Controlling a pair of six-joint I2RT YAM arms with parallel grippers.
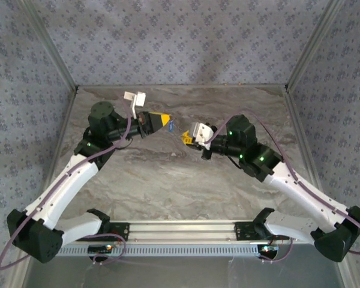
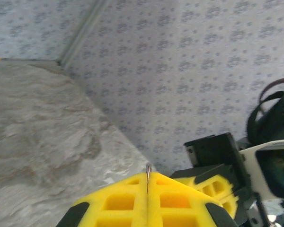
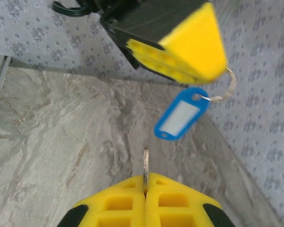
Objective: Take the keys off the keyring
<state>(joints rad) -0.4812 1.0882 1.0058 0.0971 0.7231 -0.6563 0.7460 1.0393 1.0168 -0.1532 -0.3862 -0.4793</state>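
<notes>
Left pincer [image 1: 166, 122]: clenched on keyring [image 3: 229, 88]. Wire loop seen protruding past its pad tip, held above table [image 1: 168, 186] so load hangs free. Blue key tag [image 3: 182, 113] suspended from loop, just below left pincer, between both pincers. Right pincer [image 1: 184, 138]: clenched on thin metal blade [image 3: 145, 166], seen edge-on, judged key, apart from loop, just beneath tag. Opposed grips judged arranged for drawing key off ring. Full separation not confirmable.

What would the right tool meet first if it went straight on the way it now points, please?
Probably the blue tag hanging from the ring in the left tool, just ahead; depth is unclear.
</notes>
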